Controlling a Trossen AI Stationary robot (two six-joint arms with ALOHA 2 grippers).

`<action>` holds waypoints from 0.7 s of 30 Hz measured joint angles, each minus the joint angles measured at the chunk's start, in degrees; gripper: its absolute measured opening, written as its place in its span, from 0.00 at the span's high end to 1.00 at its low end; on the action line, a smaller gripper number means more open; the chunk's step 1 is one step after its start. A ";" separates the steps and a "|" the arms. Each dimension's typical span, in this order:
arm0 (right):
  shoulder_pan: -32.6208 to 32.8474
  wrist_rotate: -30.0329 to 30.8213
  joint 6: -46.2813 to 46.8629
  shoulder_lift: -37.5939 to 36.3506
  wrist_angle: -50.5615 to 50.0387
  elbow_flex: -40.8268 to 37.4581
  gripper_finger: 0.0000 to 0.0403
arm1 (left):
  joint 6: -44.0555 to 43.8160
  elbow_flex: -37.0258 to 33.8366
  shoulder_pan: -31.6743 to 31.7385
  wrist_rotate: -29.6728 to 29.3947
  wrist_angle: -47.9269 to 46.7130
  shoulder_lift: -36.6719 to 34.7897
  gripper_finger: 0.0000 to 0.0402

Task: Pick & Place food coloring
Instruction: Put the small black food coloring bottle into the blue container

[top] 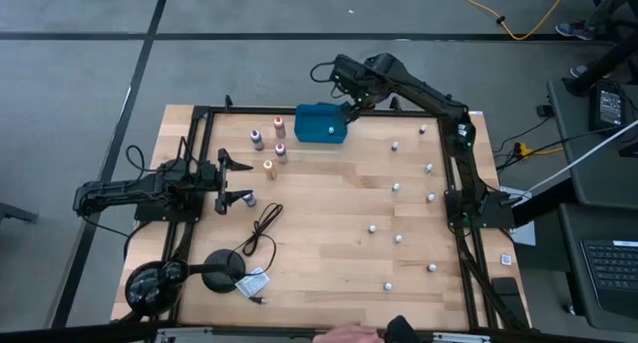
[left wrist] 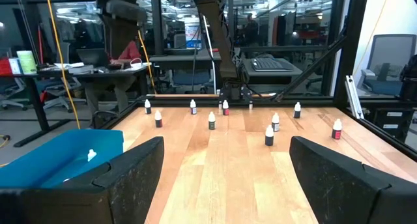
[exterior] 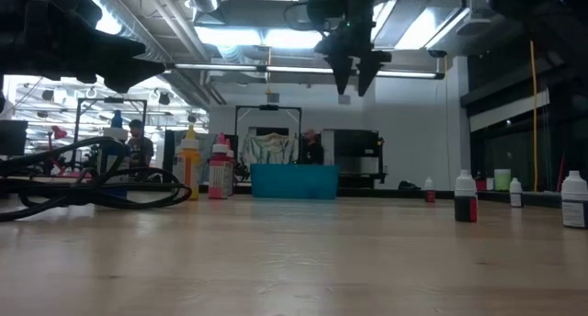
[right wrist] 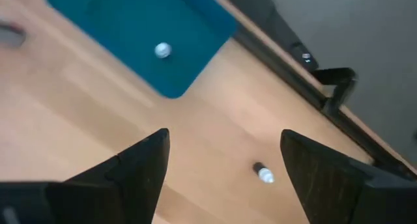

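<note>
place: lab/workshop | cues: desks (left wrist: 98,71), office chair (left wrist: 391,61), exposed ceiling ducts (exterior: 165,40)

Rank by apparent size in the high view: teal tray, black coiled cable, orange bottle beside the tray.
1. teal tray
2. black coiled cable, a thin loop with a nearly similar spread
3. orange bottle, clearly smallest

The wooden table (top: 329,253) has its widest bare stretch in the middle, between the black cable (top: 261,228) on the left and the scattered small bottles (top: 397,187) on the right. Those right-side bottles stand well apart, leaving lanes between them. At the far edge the teal tray (top: 320,124) blocks the centre, with taller coloured bottles (top: 268,169) clustered just to its left. The right gripper (top: 350,111) hangs above the tray's right end, fingers spread. The left gripper (top: 227,180) is held well up at the left edge, fingers apart.
</note>
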 joint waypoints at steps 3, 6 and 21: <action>0.32 4.54 -0.21 -1.34 -0.05 -3.92 0.28 | 0.00 -0.01 0.01 0.00 0.00 0.01 0.18; 0.59 8.76 -2.69 -4.27 -0.17 -11.11 0.29 | 0.00 0.00 0.01 0.00 0.00 0.00 0.18; -3.15 9.14 1.68 -30.81 15.40 -50.28 0.29 | 0.00 0.00 -0.01 0.00 0.00 0.01 0.18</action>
